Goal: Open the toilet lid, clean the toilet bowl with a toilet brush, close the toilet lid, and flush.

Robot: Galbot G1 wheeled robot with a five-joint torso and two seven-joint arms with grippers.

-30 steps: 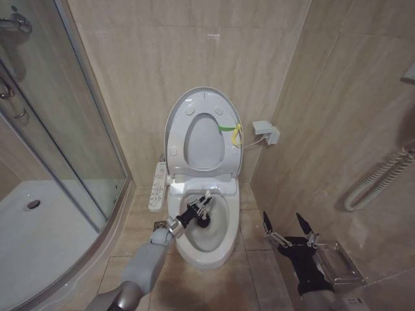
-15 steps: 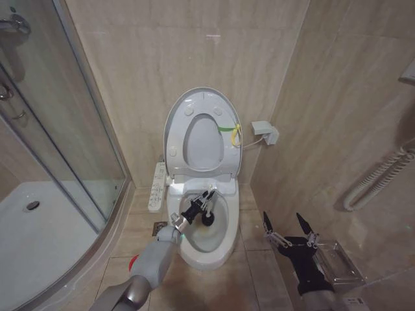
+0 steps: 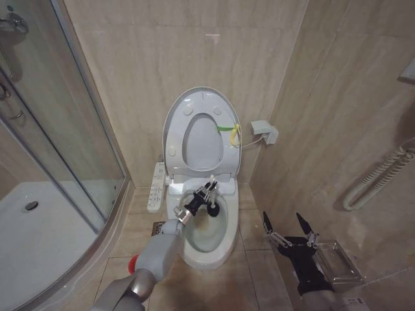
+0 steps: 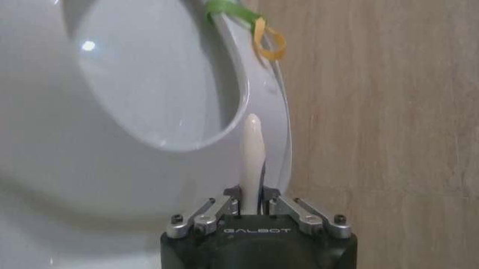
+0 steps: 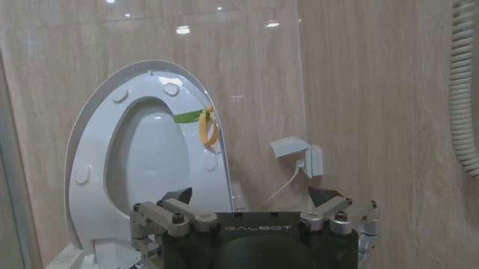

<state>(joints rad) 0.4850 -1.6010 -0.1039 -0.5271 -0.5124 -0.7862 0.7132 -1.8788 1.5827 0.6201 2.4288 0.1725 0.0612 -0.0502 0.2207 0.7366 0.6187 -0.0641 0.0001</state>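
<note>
The toilet lid stands raised against the back wall, a yellow-green strap at its edge. Below it lies the open white toilet bowl. My left gripper reaches over the bowl's rear half, shut on the toilet brush's white handle. The dark brush head hangs inside the bowl, near its back wall. In the left wrist view the lid and strap rise just beyond my left gripper. My right gripper waits open to the right of the toilet, seen also as the right gripper.
A white button panel runs along the bowl's left side. The red cup holder sits on the floor by my left arm. A glass shower enclosure and white shower tray stand left. A wall box, coiled hose and clear plastic box are right.
My left gripper has carried the brush from the bowl's middle toward its back wall, the arm stretching farther forward. The right arm has stayed put.
</note>
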